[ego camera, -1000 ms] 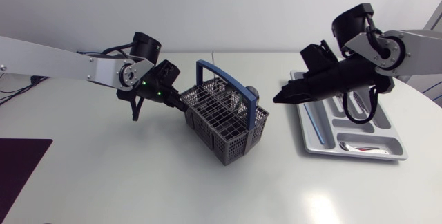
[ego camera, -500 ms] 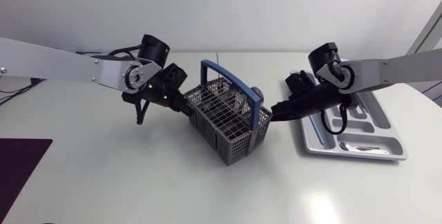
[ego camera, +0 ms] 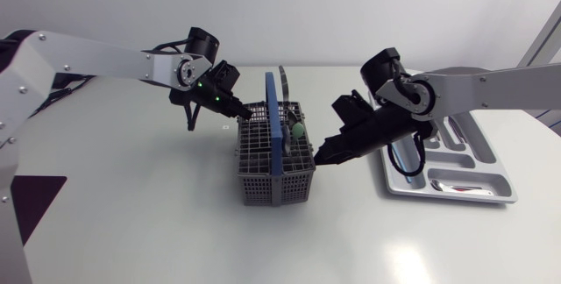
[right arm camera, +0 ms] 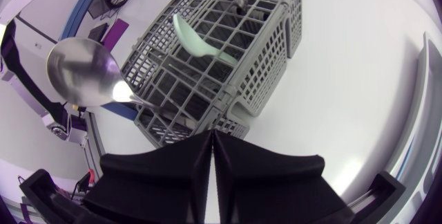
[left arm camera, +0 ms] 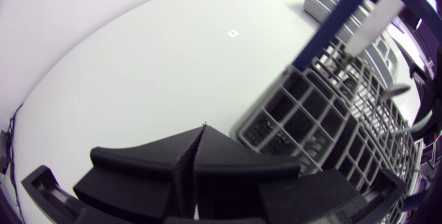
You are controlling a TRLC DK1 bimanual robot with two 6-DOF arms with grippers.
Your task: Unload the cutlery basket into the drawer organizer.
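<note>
The grey cutlery basket [ego camera: 263, 168] with its blue handle [ego camera: 274, 126] stands mid-table, holding a green utensil [ego camera: 298, 131] and metal pieces. My left gripper [ego camera: 237, 111] is shut and empty, its tip at the basket's far left corner. My right gripper [ego camera: 318, 156] is also shut and empty, with its tip at the basket's right wall. In the right wrist view the basket [right arm camera: 228, 65] lies just ahead of the shut gripper [right arm camera: 212, 134], with a large spoon [right arm camera: 79, 72] and the green utensil [right arm camera: 197, 44] standing in it. The left wrist view has the basket [left arm camera: 331, 127] ahead of the shut gripper [left arm camera: 202, 131].
The grey drawer organizer [ego camera: 399, 189] lies to the right of the basket, partly under my right arm, with a metal piece [ego camera: 456, 186] in its near compartment. A dark mat [ego camera: 26, 205] covers the table's left edge.
The basket has turned and slid left, toward the middle. My right gripper came down from above the organizer to the basket's right wall. My left gripper swung to the far corner.
</note>
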